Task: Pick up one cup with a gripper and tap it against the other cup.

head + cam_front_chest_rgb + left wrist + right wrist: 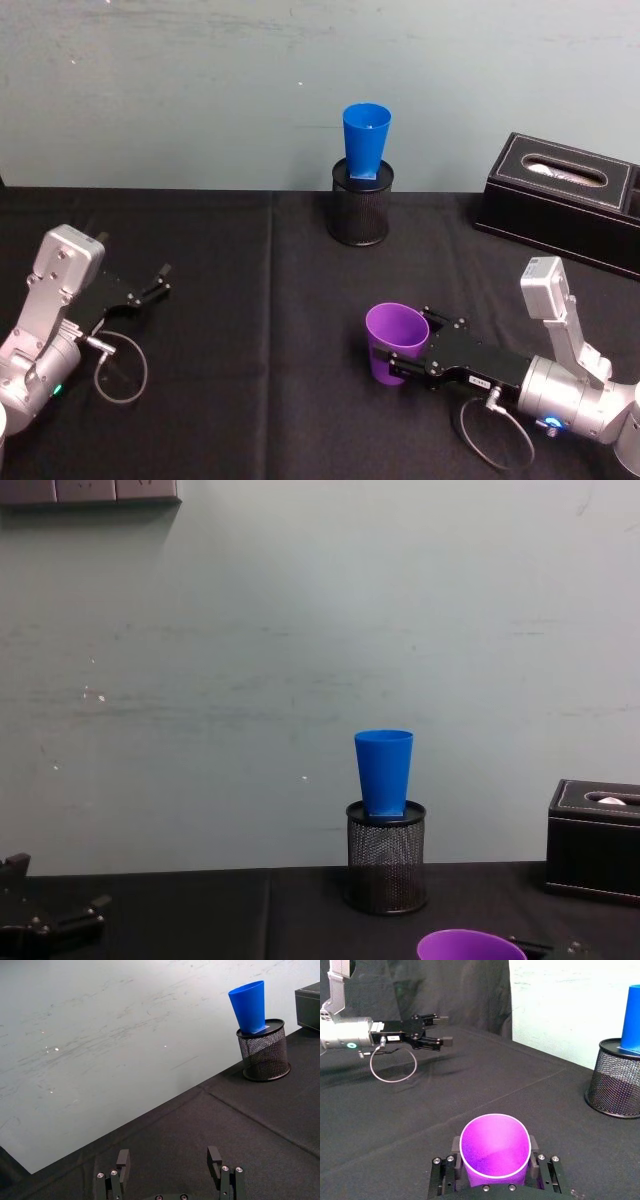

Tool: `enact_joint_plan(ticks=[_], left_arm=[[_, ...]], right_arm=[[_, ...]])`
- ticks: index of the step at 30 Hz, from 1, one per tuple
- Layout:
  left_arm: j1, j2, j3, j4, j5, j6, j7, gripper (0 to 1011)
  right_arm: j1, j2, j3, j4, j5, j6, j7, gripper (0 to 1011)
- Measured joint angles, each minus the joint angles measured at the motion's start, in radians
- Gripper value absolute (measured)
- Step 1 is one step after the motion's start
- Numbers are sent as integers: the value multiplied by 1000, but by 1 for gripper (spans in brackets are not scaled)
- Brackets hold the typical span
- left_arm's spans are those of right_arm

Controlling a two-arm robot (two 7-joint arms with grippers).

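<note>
I count two cups. The purple cup stands upright on the black cloth right of centre, and my right gripper is clamped on it with one finger against each side of its wall. The blue cup stands rim-up, its base set in the top of the single black mesh holder by the far wall, well apart from the purple one. My left gripper rests low at the left, its two fingers spread around nothing, and one black tissue box sits at the far right.
</note>
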Motion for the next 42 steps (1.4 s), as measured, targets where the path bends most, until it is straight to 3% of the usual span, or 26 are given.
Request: enact_joint_plan(ticks=[19,28,42], left_arm=[[0,0,0,0,0,0,0,1011],[0,0,0,0,0,0,0,1011],[0,0,0,0,0,0,0,1011]], right_arm=[[-2,5,0,-12,-3,4,-1,726],[1,35,10,-96,9,85,-11,726],[34,79,31,-221,74,202,-46,726]])
